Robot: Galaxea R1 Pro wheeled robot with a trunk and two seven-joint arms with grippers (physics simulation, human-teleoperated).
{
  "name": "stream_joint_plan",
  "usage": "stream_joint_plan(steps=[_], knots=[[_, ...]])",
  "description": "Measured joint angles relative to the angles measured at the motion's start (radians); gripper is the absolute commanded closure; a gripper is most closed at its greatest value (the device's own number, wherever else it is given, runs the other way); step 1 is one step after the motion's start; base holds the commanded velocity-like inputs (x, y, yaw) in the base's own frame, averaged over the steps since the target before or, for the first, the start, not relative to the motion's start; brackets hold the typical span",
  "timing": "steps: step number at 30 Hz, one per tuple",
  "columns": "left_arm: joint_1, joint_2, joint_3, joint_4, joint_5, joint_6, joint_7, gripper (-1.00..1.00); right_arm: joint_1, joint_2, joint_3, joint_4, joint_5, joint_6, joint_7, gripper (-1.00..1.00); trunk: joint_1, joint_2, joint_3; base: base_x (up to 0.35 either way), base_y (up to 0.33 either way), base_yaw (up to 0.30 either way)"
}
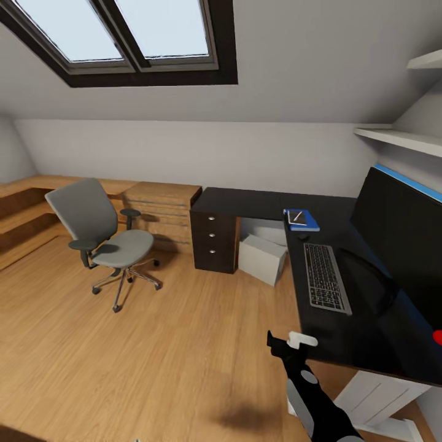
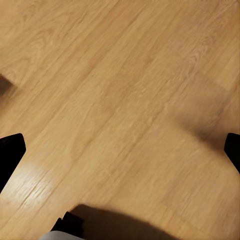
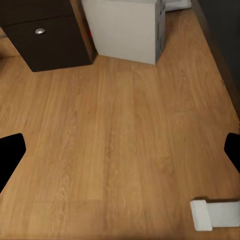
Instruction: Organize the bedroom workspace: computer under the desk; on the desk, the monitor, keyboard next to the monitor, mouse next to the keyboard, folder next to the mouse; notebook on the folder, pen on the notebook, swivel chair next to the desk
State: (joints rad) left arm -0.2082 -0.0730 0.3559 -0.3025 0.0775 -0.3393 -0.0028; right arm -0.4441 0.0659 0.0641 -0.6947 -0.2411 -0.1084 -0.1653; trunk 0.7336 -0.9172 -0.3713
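Observation:
The black L-shaped desk (image 1: 258,202) runs along the right, with the monitor (image 1: 399,236) on it. The keyboard (image 1: 324,277) lies in front of the screen, and the mouse (image 1: 303,236) sits just beyond the keyboard's far end. Past the mouse lies the blue folder (image 1: 309,222), with the notebook (image 1: 293,213) on it and the pen (image 1: 298,217) on top. The computer (image 1: 264,258) (image 3: 127,27) stands under the desk beside the drawer unit (image 1: 213,241) (image 3: 45,35). The swivel chair (image 1: 101,239) stands well left of the desk. My right gripper (image 1: 290,342) (image 3: 120,150) hangs open over floor. My left gripper (image 2: 120,150) is open over bare floorboards.
A light-wood drawer chest (image 1: 161,212) and low wooden shelves (image 1: 24,205) line the back wall behind the chair. White shelves (image 1: 399,138) hang above the desk. A white desk foot (image 3: 217,215) rests on the floor near my right gripper. Wide wooden floor (image 1: 153,344) lies between chair and desk.

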Motion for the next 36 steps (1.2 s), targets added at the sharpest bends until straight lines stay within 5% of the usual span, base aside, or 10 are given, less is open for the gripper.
stream_joint_plan(steps=[12,25,36], knots=[[0.000,0.001,0.000,0.000,0.000,0.000,0.000,-1.00,0.000,0.001,0.094,0.060,0.000,-0.030,0.000,-1.00,0.000,0.000,0.000,0.000,0.143,0.003],[0.000,0.001,0.000,0.000,-0.001,0.002,0.000,-1.00,0.000,0.017,0.111,0.267,0.002,-0.102,0.003,-1.00,0.000,0.000,0.000,0.000,0.269,0.000],[0.000,0.000,0.000,0.000,-0.001,0.000,0.000,-1.00,0.000,0.018,0.118,0.356,0.005,-0.113,0.003,-1.00,0.000,0.000,0.000,0.000,0.054,0.000]])
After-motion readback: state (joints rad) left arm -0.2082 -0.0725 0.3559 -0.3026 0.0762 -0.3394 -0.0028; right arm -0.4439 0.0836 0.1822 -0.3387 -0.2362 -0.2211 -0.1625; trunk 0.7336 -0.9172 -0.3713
